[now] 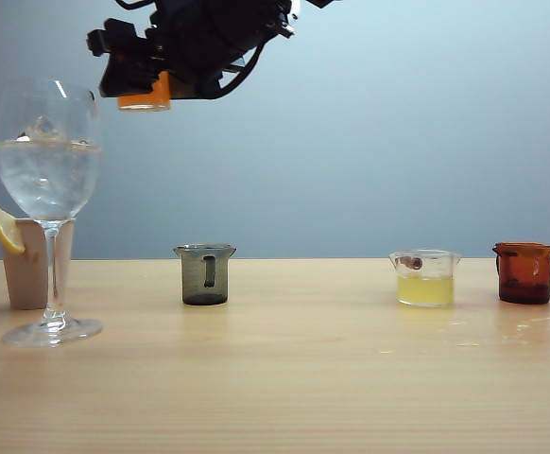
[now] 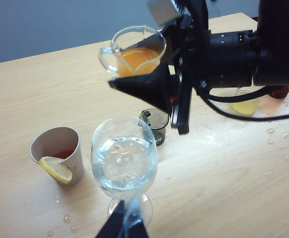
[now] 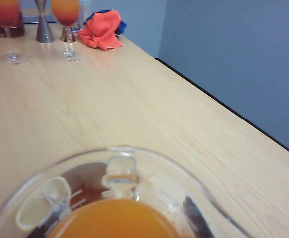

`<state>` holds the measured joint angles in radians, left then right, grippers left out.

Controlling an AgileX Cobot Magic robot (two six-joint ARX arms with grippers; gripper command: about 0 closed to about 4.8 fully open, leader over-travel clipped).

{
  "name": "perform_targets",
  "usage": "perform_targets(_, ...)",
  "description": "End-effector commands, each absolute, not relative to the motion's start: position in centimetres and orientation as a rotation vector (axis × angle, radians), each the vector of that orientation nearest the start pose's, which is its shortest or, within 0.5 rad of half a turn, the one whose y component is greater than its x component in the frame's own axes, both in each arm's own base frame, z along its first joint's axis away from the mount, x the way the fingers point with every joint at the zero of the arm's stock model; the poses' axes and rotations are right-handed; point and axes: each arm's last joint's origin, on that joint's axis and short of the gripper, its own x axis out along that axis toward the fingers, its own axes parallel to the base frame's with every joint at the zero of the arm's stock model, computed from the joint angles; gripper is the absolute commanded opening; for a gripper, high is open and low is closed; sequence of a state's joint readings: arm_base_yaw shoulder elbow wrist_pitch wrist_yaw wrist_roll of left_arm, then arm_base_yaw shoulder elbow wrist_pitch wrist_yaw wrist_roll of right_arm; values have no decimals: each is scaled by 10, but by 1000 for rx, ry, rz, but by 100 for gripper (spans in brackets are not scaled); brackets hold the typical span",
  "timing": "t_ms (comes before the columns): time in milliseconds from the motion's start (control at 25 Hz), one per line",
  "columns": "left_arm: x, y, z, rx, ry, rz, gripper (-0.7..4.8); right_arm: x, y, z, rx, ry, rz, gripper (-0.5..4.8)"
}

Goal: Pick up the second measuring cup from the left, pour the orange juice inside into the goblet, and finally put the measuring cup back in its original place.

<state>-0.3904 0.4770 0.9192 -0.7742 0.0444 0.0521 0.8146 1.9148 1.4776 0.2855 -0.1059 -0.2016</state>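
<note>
Juice (image 2: 136,60) rides high in the second measuring cup (image 2: 134,49) your right gripper (image 1: 145,87) pinches above and just right of the goblet (image 1: 48,180) — lined up, I judge, for pouring — while your left gripper (image 2: 127,225) is shut on nothing.

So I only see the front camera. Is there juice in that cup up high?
Observer: Yes. The left wrist view looks into the cup, held in the right gripper: there's orange juice inside.
Operator: Where's the left gripper?
Observer: The left gripper is in front of the goblet in its own view. It's shut.
Operator: What's inside the paper cup?
Observer: The paper cup has something reddish at the bottom.
</note>
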Motion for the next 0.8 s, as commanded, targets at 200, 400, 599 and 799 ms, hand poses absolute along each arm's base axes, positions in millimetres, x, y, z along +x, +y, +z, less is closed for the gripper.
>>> perform_targets(200,67,-29,354,106,306,-439,-3,301,338,305,-350,-49,953,156)
perform_targets(400,67,-29,354,106,305,-439,-3,299,341,313,-378,-85,958,156)
perform_targets(599,67,-29,354,106,306,-439,-3,291,348,313,-441,-121,972,156)
perform_targets(799,67,-29,354,106,305,-439,-3,287,351,313,-521,-157,946,156)
